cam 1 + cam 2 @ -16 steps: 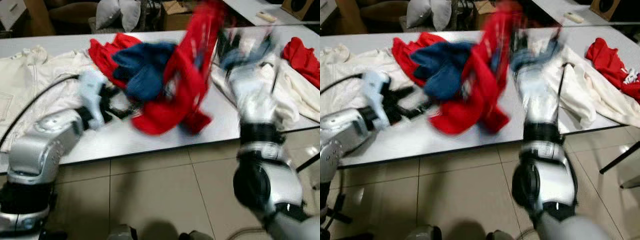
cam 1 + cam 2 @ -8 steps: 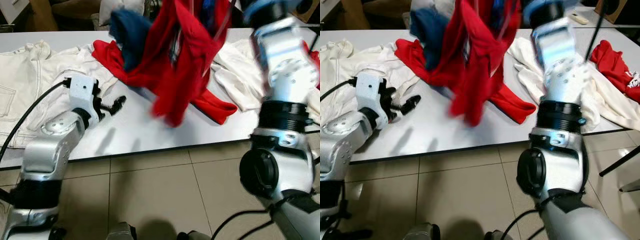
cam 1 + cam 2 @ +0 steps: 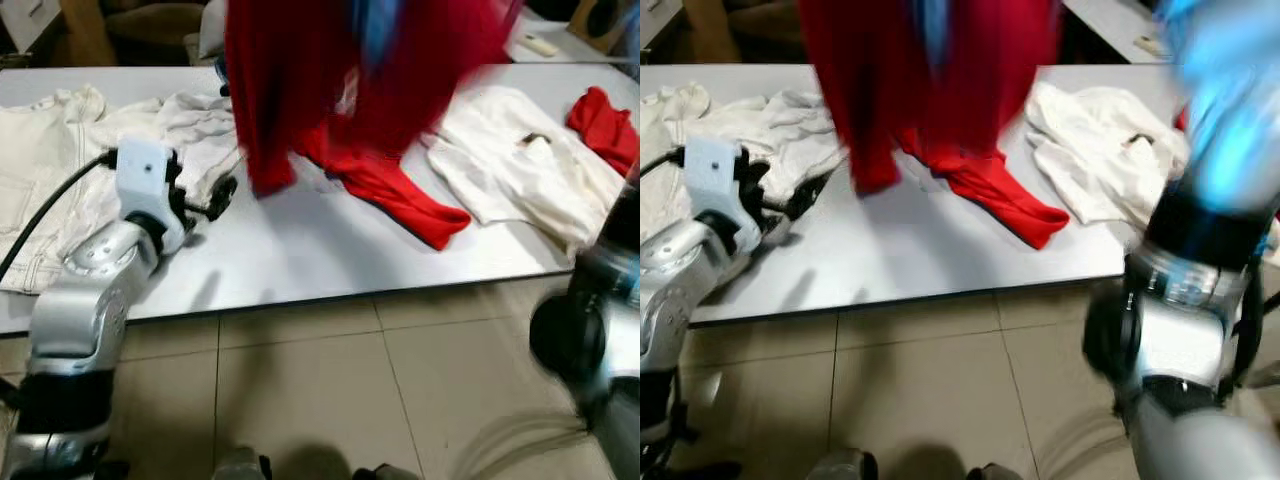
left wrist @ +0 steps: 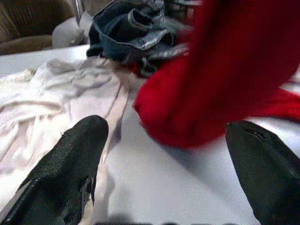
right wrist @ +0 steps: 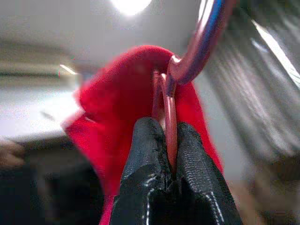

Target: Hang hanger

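Surface (image 3: 300, 270): bare strip along the near edge, open to a pass from the front.
Red garment (image 3: 330, 90): hangs blurred over mid-surface, its hem clear of the top; blocks the centre.
White clothing (image 3: 60, 170): heaped at the left, just beside the left tool (image 4: 164, 154), whose fingers stand apart over bare top.
White shirt (image 3: 520, 170): spread at the right.
Denim heap (image 4: 136, 28): closes the far side.
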`<state>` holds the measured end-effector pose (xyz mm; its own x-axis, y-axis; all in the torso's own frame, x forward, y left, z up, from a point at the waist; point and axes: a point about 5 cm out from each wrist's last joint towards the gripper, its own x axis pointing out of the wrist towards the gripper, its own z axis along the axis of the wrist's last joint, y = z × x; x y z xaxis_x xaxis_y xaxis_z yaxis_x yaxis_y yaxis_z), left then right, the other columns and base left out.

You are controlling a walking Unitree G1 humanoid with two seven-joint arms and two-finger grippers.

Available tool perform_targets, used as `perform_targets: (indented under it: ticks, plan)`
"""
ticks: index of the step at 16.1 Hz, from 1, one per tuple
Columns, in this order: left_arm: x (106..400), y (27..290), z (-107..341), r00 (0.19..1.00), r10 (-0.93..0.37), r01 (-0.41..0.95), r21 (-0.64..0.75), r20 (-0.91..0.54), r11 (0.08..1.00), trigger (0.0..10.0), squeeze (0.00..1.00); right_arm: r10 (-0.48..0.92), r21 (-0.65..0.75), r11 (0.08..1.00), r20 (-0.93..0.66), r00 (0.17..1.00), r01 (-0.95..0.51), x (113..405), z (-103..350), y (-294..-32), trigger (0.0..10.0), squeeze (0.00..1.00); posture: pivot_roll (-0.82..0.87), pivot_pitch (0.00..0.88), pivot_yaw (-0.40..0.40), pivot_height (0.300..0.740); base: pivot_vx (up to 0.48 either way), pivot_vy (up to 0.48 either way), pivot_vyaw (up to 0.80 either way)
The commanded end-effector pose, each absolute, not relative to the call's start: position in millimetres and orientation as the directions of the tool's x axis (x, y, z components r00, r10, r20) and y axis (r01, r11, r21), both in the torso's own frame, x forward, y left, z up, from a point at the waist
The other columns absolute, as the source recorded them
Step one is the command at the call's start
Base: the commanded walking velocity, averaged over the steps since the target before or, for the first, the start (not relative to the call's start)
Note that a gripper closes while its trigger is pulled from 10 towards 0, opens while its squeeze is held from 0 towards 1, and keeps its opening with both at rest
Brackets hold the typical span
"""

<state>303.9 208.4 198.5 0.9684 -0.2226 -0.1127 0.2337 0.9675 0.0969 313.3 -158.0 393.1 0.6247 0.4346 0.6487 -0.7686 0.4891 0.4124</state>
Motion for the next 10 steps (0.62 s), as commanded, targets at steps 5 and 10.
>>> perform_targets:
  ticks: [5,10]
  plan:
    - [251,240,177,0.962,-0.123,0.163,0.152,-0.244,0.975,10.0,0.0,0.473,0.417,0.648,0.435,0.766,-0.637,282,321,-153,10.0,0.0,0.06,0.061,-0.028,0.74,0.0,0.0,0.16]
    - [235,212,164,0.949,-0.191,0.222,0.104,-0.251,0.969,10.0,0.0,0.542,0.451,0.623,0.341,0.768,-0.639,245,279,-158,10.0,0.0,0.06,0.08,-0.018,0.74,0.0,0.0,0.8]
